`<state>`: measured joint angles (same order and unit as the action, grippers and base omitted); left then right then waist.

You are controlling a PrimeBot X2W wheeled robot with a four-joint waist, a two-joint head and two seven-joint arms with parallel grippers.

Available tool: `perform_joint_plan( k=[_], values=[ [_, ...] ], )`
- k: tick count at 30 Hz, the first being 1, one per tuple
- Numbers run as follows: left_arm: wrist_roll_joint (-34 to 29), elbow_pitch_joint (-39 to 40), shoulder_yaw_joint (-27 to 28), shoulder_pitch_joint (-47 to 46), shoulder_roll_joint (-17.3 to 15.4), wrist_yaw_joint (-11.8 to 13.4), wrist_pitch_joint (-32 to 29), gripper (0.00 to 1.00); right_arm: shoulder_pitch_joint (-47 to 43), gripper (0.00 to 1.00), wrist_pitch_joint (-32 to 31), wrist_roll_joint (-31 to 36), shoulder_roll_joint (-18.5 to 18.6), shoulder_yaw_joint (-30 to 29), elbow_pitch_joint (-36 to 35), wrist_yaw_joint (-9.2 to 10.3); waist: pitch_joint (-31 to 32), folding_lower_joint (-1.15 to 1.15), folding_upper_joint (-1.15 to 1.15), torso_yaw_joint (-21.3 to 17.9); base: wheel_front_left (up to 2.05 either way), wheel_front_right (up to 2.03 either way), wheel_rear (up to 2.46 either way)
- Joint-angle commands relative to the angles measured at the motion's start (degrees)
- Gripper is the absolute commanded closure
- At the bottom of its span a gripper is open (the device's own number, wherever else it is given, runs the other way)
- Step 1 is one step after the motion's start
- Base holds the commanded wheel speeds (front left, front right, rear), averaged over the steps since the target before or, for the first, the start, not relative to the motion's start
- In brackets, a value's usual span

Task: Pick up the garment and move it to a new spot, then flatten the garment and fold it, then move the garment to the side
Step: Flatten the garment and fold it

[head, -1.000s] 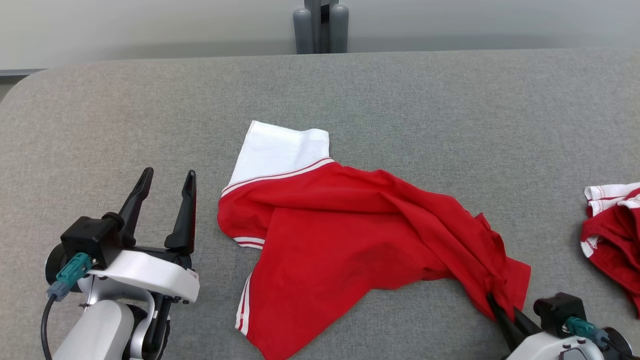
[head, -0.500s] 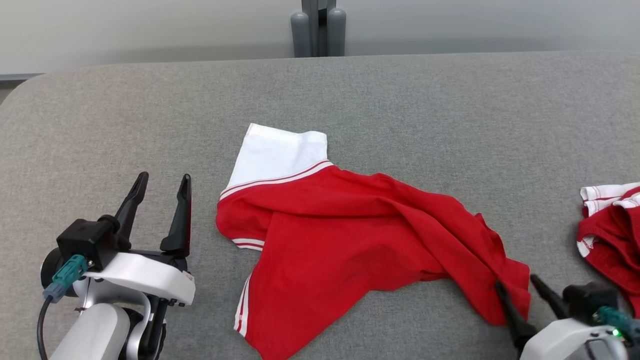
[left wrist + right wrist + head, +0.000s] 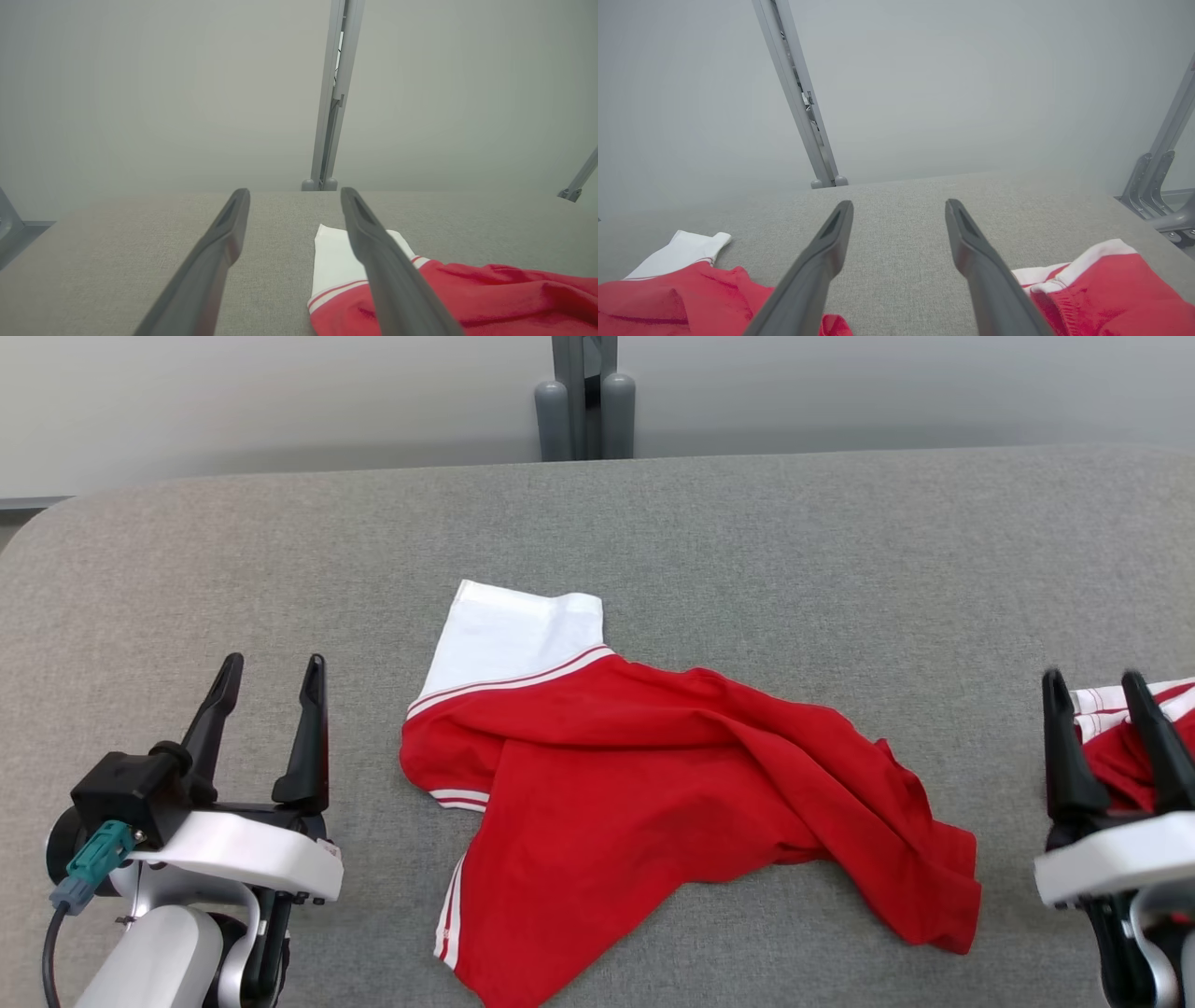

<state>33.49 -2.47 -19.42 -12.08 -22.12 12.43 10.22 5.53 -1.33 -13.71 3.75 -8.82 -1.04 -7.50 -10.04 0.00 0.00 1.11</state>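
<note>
A red garment (image 3: pixel 653 793) with a white sleeve and white stripes lies crumpled on the grey table (image 3: pixel 747 541), near the middle. The left wrist view shows its white sleeve (image 3: pixel 334 261), and its red cloth (image 3: pixel 668 298) sits low left in the right wrist view. My left gripper (image 3: pixel 271 672) stands open to the garment's left, with nothing between its fingers (image 3: pixel 219 252). At the right edge my right gripper (image 3: pixel 1092 686) is open and empty, raised clear of the garment's right corner. Its fingers (image 3: pixel 971 242) point over bare table.
A second red and white garment (image 3: pixel 1134 756) lies at the table's right edge, partly behind my right gripper, and also appears in the right wrist view (image 3: pixel 1101 289). A grey post (image 3: pixel 583 401) stands behind the table's far edge. The strip along the table's far edge is bare.
My right gripper has opened, let go of the garment's right corner, and risen up and to the right. The corner now lies flat. The head camera has tilted slightly.
</note>
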Motion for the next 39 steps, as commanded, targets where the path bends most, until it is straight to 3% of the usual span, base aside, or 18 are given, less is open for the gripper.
perform_joint_plan(
  k=[1, 7, 13, 26, 39],
  values=[
    [0.20, 0.14, 0.38, 0.35, -0.36, 0.29, 0.48, 0.00, 2.04, 0.00, 1.22, 0.50, -0.13, 0.74, 0.36, 0.02, 0.21, 0.00, 0.00, 0.31, 0.00, 0.00, 0.00],
    [-0.91, 0.17, 0.31, 0.39, -0.59, 0.57, 1.64, 0.00, 4.50, 0.00, 2.68, 2.08, -0.46, 4.61, 1.26, 0.02, 1.06, 0.00, 0.00, 1.76, 0.00, 0.00, 0.00],
    [-1.44, -0.52, -1.06, 1.61, -0.48, -0.16, 2.10, 0.00, 0.45, 0.00, 1.89, 2.38, -0.72, 5.76, 2.02, 0.02, 3.43, 0.00, 0.00, 3.60, 0.00, 0.00, 0.00],
    [-1.02, -2.13, -0.78, 3.91, -0.84, 0.36, 2.94, 0.00, -6.02, 0.00, -0.20, 1.11, -0.73, 6.52, -0.02, 0.02, 5.32, 0.00, 0.00, 3.41, 0.00, 0.00, 0.00],
    [-0.68, -2.85, -1.18, 2.88, -0.37, -0.24, 3.42, 0.00, -6.12, 0.00, -0.87, -0.20, -0.73, 6.41, -1.45, 0.02, 4.91, 0.00, 0.00, 3.36, 0.00, 0.00, 0.00]
  ],
)
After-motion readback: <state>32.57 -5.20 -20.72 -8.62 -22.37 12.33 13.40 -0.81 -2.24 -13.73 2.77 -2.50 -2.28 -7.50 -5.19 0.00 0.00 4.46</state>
